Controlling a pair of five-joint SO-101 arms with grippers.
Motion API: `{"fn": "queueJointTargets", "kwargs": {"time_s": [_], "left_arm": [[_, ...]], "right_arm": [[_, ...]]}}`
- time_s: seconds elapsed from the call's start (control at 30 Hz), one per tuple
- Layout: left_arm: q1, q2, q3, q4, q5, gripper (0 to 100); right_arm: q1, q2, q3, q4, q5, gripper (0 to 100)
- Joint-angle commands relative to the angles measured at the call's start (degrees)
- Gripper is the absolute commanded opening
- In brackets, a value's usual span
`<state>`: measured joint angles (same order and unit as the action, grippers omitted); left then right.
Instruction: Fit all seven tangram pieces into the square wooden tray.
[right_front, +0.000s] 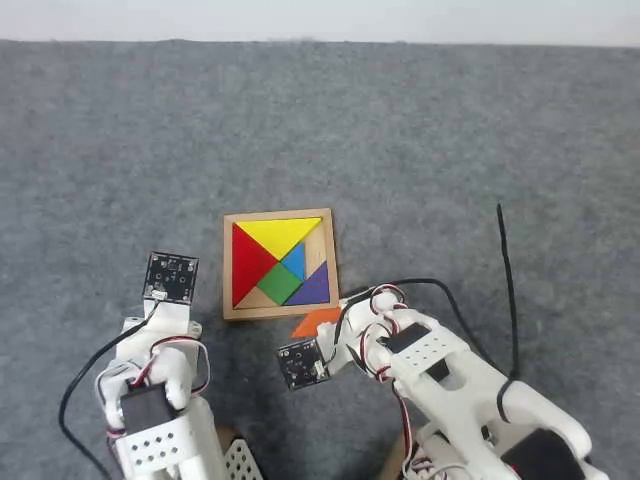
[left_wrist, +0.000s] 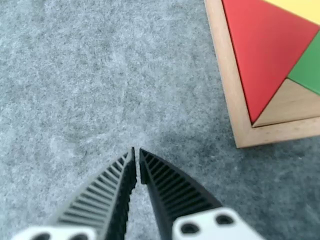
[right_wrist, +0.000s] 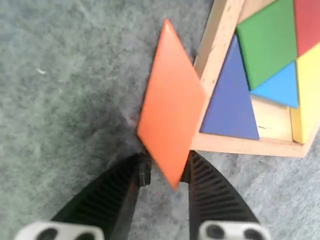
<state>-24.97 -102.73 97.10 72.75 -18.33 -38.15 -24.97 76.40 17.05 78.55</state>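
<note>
My right claw (right_wrist: 165, 170) grips the flat orange parallelogram piece (right_wrist: 172, 105) just beside the square wooden tray (right_wrist: 220, 45), toward the grey counter's (left_wrist: 75, 75) near edge. My left claw (left_wrist: 136, 152) hovers closed and empty nearby.

The orange piece (right_wrist: 172, 105), clamped in the right gripper (right_wrist: 166, 167), covers part of the tray (right_wrist: 219, 45) rim just beyond the jaws, its near tip blurred between them. From above, the arm's wrist hides that gripper and part of the piece. The tray runs off the frame in both wrist views, cutting the red piece (left_wrist: 265, 45), green piece (left_wrist: 309, 65) and yellow piece (right_wrist: 307, 95); from above, the left gripper (left_wrist: 136, 151) sits hidden under its camera.
</note>
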Motion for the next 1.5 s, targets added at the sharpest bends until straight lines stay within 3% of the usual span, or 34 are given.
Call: {"fn": "queueJointTargets", "kwargs": {"time_s": [0.0, 0.17, 0.37, 0.6, 0.9, 1.07, 1.47], "left_arm": [[-0.26, -1.23, -0.57, 0.18, -0.26, 2], [-0.26, -1.23, -0.57, 0.18, -0.26, 2], [-0.26, -1.23, -0.57, 0.18, -0.26, 2], [-0.26, -1.23, -0.57, 0.18, -0.26, 2], [-0.26, -1.23, -0.57, 0.18, -0.26, 2], [-0.26, -1.23, -0.57, 0.18, -0.26, 2], [-0.26, -1.23, -0.57, 0.18, -0.26, 2]], "right_arm": [[0.40, -5.41, -0.62, -1.63, -3.16, 12.4], [-0.66, -18.86, 6.68, -1.63, -6.59, 24.3], [-4.62, -29.49, 12.31, -0.92, -8.26, 25.8], [-5.67, -23.78, 8.44, -0.57, -8.53, 25.9], [-6.90, -8.84, -6.51, 9.45, -13.45, 25.9], [-7.78, -6.81, -10.11, 10.59, -16.53, 25.9], [-15.16, -5.58, -18.55, 26.15, -24.88, 26.0]]}}
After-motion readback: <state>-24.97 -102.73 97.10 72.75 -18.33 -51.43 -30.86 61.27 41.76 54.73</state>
